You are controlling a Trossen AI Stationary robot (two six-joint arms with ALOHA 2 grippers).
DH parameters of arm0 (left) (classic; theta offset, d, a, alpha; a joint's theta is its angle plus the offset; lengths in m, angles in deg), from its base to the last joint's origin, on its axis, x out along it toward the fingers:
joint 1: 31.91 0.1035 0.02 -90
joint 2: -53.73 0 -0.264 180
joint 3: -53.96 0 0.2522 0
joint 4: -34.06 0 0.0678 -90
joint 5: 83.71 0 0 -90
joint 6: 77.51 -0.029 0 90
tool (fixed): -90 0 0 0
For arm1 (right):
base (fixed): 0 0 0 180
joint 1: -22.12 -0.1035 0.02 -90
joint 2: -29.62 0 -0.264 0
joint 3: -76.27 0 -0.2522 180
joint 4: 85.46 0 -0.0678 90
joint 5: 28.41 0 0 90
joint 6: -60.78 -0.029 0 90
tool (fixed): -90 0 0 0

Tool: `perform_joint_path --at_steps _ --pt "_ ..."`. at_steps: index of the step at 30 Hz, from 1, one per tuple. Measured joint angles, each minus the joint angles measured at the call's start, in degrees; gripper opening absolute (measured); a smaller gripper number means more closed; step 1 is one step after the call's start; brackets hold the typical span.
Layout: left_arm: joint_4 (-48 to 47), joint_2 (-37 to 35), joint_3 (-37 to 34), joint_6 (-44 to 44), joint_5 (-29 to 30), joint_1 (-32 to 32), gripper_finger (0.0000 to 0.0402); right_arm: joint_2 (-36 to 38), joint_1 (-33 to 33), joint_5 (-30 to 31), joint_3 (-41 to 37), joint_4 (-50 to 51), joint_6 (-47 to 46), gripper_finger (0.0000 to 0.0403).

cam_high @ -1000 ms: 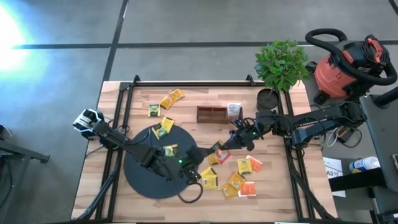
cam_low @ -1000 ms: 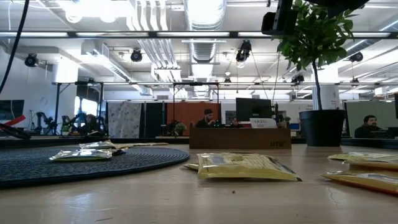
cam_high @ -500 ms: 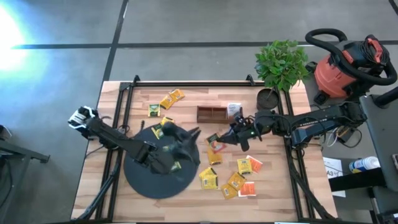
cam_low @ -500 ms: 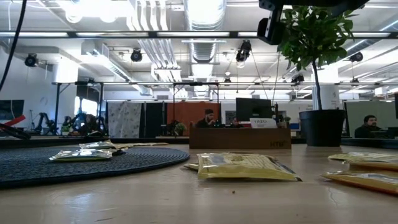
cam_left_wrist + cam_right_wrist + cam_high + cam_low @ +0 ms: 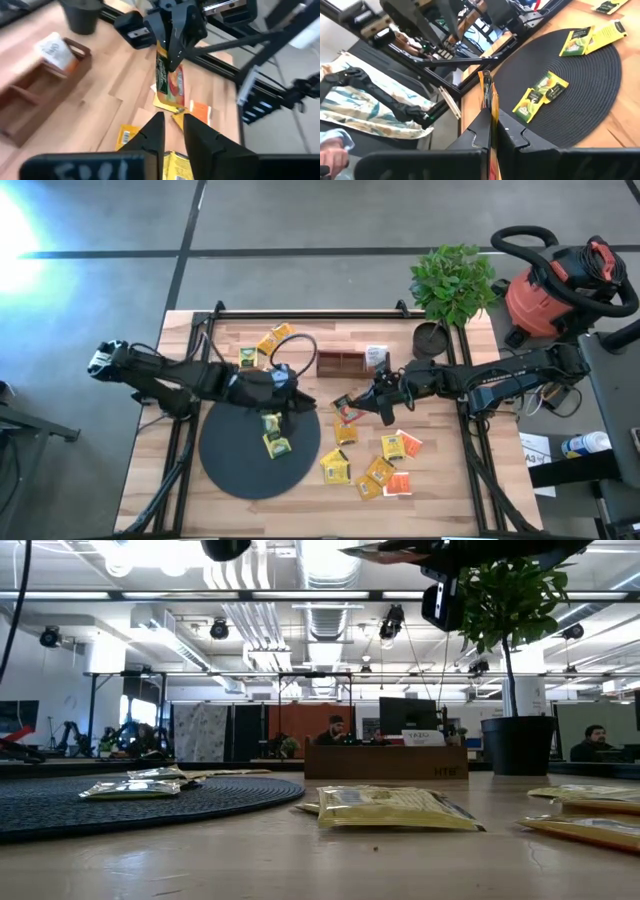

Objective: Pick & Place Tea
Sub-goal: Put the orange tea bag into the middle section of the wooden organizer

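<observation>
The right fingers (image 5: 371, 402) pinch a light, floppy sachet (image 5: 347, 408) by its edge above the surface (image 5: 440, 490), while the left fingers (image 5: 292, 388) stand slightly apart, empty.

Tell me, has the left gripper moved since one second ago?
Yes. In the high view the left gripper has moved from the black mat's right part toward the wooden tray.
</observation>
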Motion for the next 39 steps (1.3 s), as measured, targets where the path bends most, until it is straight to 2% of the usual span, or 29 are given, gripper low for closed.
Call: perform_joint_path --at_steps 5,8,14,20,27,36,39 --pt "-0.38 1.15 0.10 1.07 -9.77 4.97 0.0130 0.00 -0.50 0.02 0.00 -0.05 1.92 0.0009" --pt "-0.17 1.99 0.10 2.26 -17.75 8.74 0.0159 0.00 -0.73 0.01 0.00 -0.07 2.29 0.0009" --pt "3.24 3.18 0.10 3.62 -28.84 13.40 0.0170 0.00 -0.82 1.74 0.00 -0.25 3.81 0.0009" --pt "5.53 4.32 0.08 3.76 -29.35 13.77 0.0170 -0.01 -0.82 7.45 0.00 -0.58 5.15 0.0009" --pt "10.79 4.53 0.08 1.96 -24.58 14.32 0.0170 -0.07 -0.80 16.74 0.00 -7.53 5.12 0.0008" --pt "12.25 4.49 0.08 1.71 -24.37 16.94 0.0170 -0.07 -0.75 18.24 0.00 -11.48 5.12 0.0008" --pt "12.13 4.51 0.08 1.57 -24.19 17.22 0.0170 -0.01 -0.82 20.99 0.00 -11.32 5.15 0.0008"
